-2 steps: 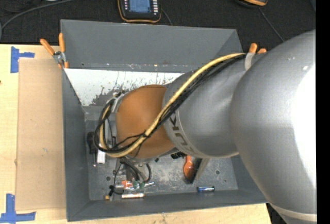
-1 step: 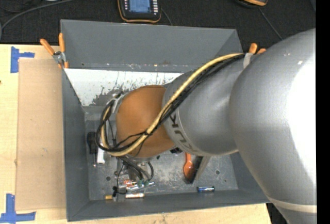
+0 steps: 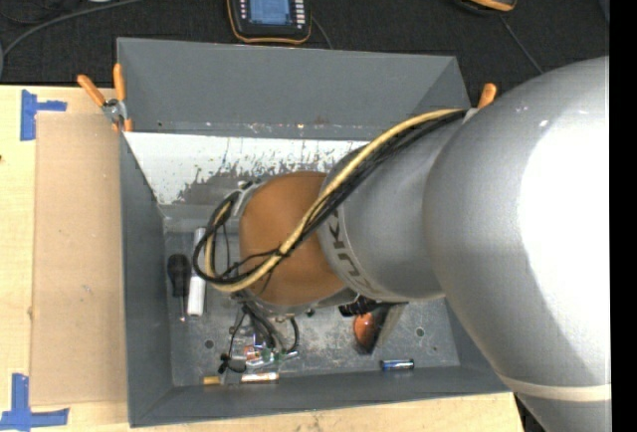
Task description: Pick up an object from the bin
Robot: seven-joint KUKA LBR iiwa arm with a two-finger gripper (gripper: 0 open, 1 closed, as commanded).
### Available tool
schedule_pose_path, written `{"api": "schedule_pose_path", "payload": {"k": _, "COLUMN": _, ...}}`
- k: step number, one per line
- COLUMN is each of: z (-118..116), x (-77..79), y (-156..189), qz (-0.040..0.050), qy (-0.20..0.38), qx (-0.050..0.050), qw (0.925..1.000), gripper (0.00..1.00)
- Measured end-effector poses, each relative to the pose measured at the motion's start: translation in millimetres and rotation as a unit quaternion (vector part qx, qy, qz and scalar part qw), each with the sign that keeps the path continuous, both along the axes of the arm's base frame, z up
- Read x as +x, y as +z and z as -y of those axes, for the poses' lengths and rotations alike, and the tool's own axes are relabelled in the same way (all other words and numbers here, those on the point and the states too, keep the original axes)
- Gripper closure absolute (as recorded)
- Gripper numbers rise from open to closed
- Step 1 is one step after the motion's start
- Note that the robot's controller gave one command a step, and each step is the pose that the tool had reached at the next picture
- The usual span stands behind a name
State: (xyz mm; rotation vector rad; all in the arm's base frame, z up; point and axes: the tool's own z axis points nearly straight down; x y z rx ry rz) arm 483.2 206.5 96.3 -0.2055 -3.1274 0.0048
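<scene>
**Operator:** What is in the bin?

**Spotter:** Your grey metal bin (image 3: 144, 321) holds a thin scatter on its floor. By the left wall lies a stubby black piece (image 3: 178, 273), with a white tube (image 3: 196, 296) just beside it on the right. Toward the front wall you have a tangle of thin wires (image 3: 254, 348) with small coloured bits in it. A short pale stick (image 3: 213, 381) lies at the tangle's lower left. Further right lies an orange-brown lump (image 3: 366, 328). A little blue cylinder (image 3: 396, 365) lies near the front wall.

**Operator:** And the gripper?

**Spotter:** The arm (image 3: 518, 221) reaches in from your right. Its orange wrist cover (image 3: 279, 251), wrapped in looped cables (image 3: 211, 256), hangs above the middle of the floor. The gripper (image 3: 282, 313) sits under that cover. You cannot tell whether it is open or closed, nor whether it has hold of anything.

**Operator:** What lies closest to it?

**Spotter:** The wire tangle, just in front of the cover's lower edge. The orange-brown lump lies at the cover's lower right, partly under the arm. The black piece and the white tube lie to the cover's left, near the cable loop.

**Operator:** Anything in the way?

**Spotter:** The cover and the arm hide the middle and right of the floor from you. What lies beneath them cannot be told.
</scene>
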Motion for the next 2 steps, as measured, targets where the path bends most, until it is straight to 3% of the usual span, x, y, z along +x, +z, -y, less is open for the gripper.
{"api": "schedule_pose_path", "payload": {"k": 1, "z": -3.6, "x": 4.4, "y": -22.7, "qz": 0.0009, "qy": 0.072, "qx": 0.001, "qw": 0.9974, "gripper": 0.0}}
{"api": "schedule_pose_path", "payload": {"k": 2, "z": 6.3, "x": -4.9, "y": -27.2, "qz": -0.001, "qy": -0.012, "qx": -0.001, "qw": 0.9999, "gripper": 1.0}}
